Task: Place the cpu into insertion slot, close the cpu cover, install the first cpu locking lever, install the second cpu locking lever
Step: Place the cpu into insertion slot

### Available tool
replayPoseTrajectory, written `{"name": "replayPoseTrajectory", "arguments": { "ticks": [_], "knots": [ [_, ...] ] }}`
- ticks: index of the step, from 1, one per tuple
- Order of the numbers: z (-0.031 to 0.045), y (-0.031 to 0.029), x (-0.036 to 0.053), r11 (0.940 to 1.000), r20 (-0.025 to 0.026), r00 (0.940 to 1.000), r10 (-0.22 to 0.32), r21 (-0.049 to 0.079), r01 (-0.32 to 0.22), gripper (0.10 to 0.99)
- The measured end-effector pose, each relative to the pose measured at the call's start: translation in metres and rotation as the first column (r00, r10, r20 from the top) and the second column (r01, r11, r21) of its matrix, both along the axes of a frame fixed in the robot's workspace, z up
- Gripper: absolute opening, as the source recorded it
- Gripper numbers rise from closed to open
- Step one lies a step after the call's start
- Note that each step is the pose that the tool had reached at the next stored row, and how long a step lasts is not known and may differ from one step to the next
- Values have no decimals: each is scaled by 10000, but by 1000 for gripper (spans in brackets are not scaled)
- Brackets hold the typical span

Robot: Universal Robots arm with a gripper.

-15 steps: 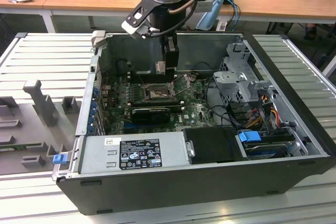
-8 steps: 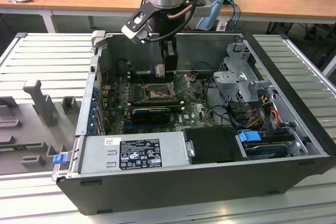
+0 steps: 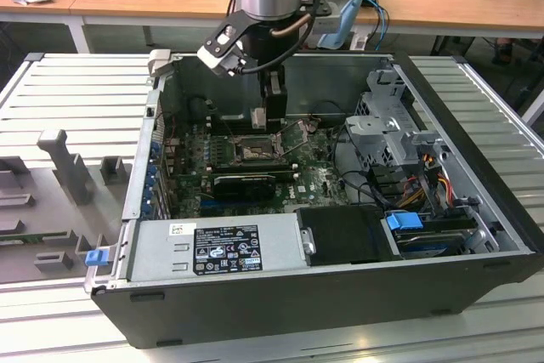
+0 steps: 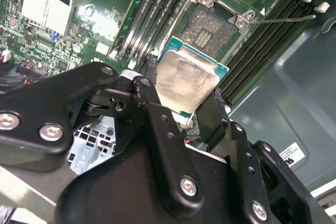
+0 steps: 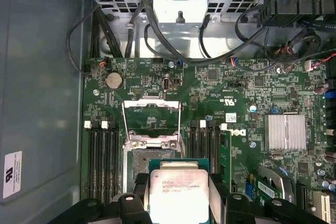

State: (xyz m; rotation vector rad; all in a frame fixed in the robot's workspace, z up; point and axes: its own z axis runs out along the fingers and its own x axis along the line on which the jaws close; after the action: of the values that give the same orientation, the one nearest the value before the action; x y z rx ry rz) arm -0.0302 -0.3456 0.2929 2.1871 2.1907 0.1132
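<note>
Hiding part of the insertion slot (image 5: 137, 169), the cpu (image 5: 178, 195) sits between jaws.

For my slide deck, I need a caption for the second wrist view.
The gripper holds the cpu by two edges, near the uncovered insertion slot on the green motherboard.
</note>
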Motion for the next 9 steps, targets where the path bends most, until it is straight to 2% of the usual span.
{"name": "replayPoseTrajectory", "arguments": {
  "ticks": [5,9],
  "knots": [
    [-39,0,-1,9985,0,9985,-555,1,555,541],
    [-96,0,-3,9984,1,9984,-563,1,563,541]
  ]
}}
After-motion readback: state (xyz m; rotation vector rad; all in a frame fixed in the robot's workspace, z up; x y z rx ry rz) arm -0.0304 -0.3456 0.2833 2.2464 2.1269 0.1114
